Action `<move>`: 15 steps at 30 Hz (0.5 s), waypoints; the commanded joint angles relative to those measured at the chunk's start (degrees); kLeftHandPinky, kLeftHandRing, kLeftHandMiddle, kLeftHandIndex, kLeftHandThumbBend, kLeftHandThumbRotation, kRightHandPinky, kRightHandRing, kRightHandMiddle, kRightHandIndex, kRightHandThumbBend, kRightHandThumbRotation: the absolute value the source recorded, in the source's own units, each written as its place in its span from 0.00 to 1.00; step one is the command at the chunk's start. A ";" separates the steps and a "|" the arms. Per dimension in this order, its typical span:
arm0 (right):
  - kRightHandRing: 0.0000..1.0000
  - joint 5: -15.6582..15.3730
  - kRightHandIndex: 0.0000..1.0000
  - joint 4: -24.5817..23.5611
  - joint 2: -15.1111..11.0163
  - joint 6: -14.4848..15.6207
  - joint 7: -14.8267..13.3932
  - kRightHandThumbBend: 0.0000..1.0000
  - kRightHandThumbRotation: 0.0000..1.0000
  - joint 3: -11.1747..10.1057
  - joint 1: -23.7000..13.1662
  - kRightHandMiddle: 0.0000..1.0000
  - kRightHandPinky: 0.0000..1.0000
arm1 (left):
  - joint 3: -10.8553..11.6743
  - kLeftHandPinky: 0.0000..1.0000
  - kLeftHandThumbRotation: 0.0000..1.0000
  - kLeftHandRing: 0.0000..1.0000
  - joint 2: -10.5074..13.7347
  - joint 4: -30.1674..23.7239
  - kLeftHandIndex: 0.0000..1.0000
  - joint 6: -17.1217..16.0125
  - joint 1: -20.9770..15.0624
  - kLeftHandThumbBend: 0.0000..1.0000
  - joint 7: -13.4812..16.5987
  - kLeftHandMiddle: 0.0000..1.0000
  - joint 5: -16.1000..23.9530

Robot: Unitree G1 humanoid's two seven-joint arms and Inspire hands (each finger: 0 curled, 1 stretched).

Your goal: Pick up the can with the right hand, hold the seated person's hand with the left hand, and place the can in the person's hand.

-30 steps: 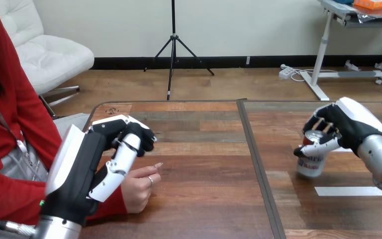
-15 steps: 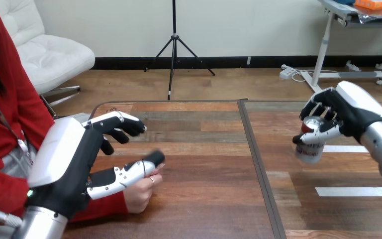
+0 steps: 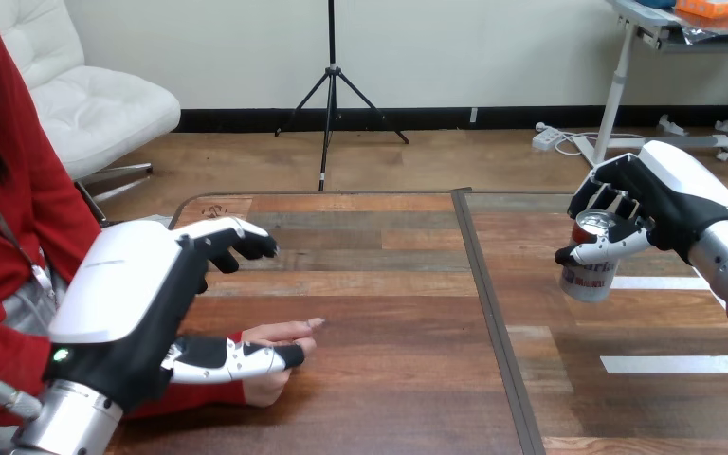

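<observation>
Right hand (image 3: 665, 201): fingers and thumb curled round the can, gripping near its top.
Can (image 3: 588, 277): red and silver, slightly tilted, over the table's right part, well apart from the person's hand.
Left hand (image 3: 123, 303): half open, fingertips bent down, apart from the thumb, gripping nothing; it hangs over the person's hand, thumb across it, contact unclear.
Person's hand (image 3: 284, 332): on the table (image 3: 389, 379) at its left side, fingers pointing right.

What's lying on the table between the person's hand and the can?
Nothing: in the head view, only bare table with a dark seam lies between the person's hand and the can.
</observation>
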 commanded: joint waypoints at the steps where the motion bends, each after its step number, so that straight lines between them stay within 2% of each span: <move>1: 0.35 1.69 0.51 -3.62 -0.61 -1.64 -0.05 0.68 0.00 -1.57 -4.83 0.43 0.33 | -1.54 0.51 0.24 0.64 3.01 1.21 0.66 -0.92 -3.71 1.00 -0.61 0.69 2.14; 15: 0.37 2.41 0.51 -4.28 -0.42 -1.42 0.33 0.67 0.00 -1.71 -4.88 0.45 0.34 | -3.59 0.55 0.17 0.67 4.95 3.06 0.68 2.44 -5.36 1.00 -3.12 0.71 6.14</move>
